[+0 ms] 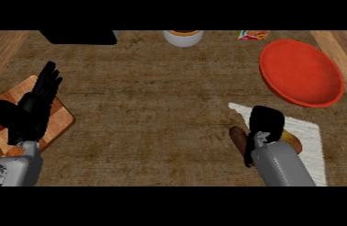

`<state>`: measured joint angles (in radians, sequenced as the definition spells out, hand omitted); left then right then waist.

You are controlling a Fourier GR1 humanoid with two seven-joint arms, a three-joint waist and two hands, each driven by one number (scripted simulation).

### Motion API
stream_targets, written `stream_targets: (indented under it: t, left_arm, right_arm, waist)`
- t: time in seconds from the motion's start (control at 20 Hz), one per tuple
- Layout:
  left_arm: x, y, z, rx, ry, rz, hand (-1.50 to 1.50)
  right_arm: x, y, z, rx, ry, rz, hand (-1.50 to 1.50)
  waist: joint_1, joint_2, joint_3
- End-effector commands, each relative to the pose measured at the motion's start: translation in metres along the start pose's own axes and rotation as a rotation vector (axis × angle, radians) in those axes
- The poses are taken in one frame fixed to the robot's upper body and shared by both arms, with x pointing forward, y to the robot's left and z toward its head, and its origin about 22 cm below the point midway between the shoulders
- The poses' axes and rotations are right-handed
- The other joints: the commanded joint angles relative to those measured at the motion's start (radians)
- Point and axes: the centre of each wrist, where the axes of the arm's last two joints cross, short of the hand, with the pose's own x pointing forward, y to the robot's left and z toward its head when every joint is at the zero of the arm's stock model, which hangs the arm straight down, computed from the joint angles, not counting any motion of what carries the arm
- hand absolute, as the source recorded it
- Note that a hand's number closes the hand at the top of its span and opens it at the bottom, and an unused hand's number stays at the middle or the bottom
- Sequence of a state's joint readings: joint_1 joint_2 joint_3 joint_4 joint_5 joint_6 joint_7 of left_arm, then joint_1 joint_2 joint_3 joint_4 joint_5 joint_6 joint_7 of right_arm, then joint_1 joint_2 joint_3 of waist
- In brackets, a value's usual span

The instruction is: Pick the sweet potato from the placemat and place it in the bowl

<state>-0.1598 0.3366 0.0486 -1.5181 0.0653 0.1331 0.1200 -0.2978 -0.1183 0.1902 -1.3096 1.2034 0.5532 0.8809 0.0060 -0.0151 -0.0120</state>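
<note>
Over placemat [311, 133], right hand [266, 121] covers sweet potato [237, 137], fingers unclear; bowl [301, 73] apart; left hand [34, 108] released.

open tabletop [149, 96] fills the wide middle. a short bare strip runs from the placemat [308, 128] up to the red bowl [301, 73]. a black box [78, 36], white cup [183, 37] and packet [253, 35] line the far edge, clear of that strip. a wooden board [61, 119] lies left.

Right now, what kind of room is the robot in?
Probably a kitchen: a wooden counter holds a red bowl, a cutting board, and a sweet potato on a placemat.
</note>
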Motion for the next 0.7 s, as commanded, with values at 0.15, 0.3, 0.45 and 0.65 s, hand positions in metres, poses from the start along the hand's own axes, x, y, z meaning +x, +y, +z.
stream_targets:
  t: [0.15,0.3,0.45,0.65]
  left_arm:
    - [-0.002,-0.004,0.005,-0.017,-0.021,-0.001,0.0]
    - [-0.001,-0.009,0.004,0.005,-0.008,-0.003,0.0]
    - [0.002,0.007,0.003,0.017,-0.009,0.005,0.0]
    - [0.005,0.01,0.004,0.014,0.002,-0.012,0.0]
  right_arm:
    - [0.015,-0.011,0.026,-0.137,-0.586,-0.076,1.5]
    - [-0.002,-0.038,0.029,-0.211,-0.803,-0.129,1.5]
    - [-0.026,-0.065,0.019,-0.327,-0.844,-0.155,1.5]
    - [-0.055,-0.079,0.042,-0.543,-0.796,-0.231,1.5]
  waist:
    - [0.021,0.018,0.016]
    - [0.001,0.014,0.014]
    - [-0.002,0.014,0.013]
    - [-0.017,0.009,0.012]
